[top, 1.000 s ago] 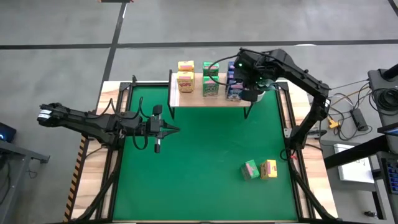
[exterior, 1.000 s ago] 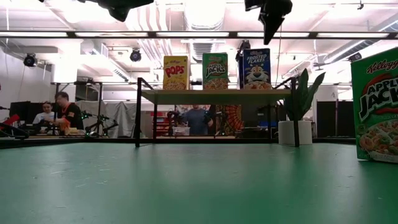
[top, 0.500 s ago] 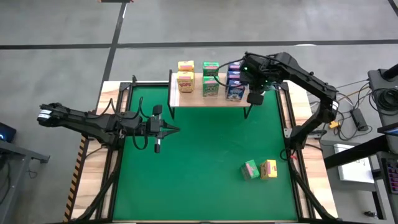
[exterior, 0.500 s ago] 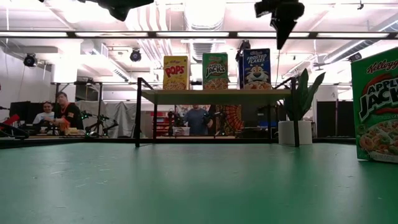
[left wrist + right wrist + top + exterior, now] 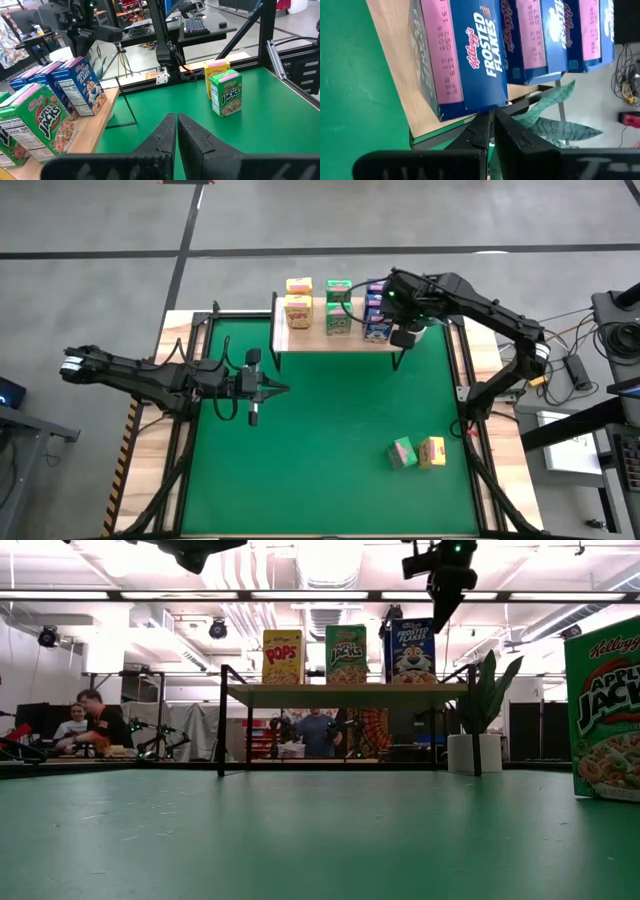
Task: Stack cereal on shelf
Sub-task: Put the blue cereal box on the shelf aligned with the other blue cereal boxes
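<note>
Shelf [image 5: 335, 338] at the counter's far edge, long axis left-right. Upright on it: Pops [image 5: 283, 656], Apple Jacks [image 5: 346, 654], Frosted Flakes [image 5: 413, 651]. Right end effector [image 5: 408, 337] pressed together, empty, beside the blue boxes. Left end effector [image 5: 283, 389] pressed together, mid-counter.

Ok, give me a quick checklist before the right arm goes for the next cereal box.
1. Right gripper empty and shut, above the shelf's right end: ok.
2. Blue boxes upright on shelf: ok.
3. Green box and yellow box on the mat, upright, side by side: ok.
4. Left gripper shut, parked at mid-left, away from those boxes: ok.
5. Free shelf space for two more: cannot tell.
</note>
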### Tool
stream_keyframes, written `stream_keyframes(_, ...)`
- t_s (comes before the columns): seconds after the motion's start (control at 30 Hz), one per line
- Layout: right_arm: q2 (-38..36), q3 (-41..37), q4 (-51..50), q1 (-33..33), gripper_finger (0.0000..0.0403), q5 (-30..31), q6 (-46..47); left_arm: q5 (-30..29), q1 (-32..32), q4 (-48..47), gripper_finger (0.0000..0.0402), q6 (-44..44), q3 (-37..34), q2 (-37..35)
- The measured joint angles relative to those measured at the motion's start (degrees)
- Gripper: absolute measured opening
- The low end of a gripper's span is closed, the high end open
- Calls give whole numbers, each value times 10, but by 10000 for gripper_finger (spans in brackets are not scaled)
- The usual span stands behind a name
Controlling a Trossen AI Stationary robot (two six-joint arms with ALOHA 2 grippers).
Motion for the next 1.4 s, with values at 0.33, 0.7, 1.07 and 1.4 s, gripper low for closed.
stream_keyframes(0.33,1,-6,32,0,13,10,-24,0,0,0,0,0,0,0)
stream_keyframes(0.7,-3,4,18,1,13,6,-7,0,0,0,0,0,0,0)
stream_keyframes(1.07,-13,10,-9,4,13,25,17,0,0,0,0,-5,0,0)
stream_keyframes(1.4,-52,-6,144,5,13,-56,8,0,0,0,0,-8,0,0)
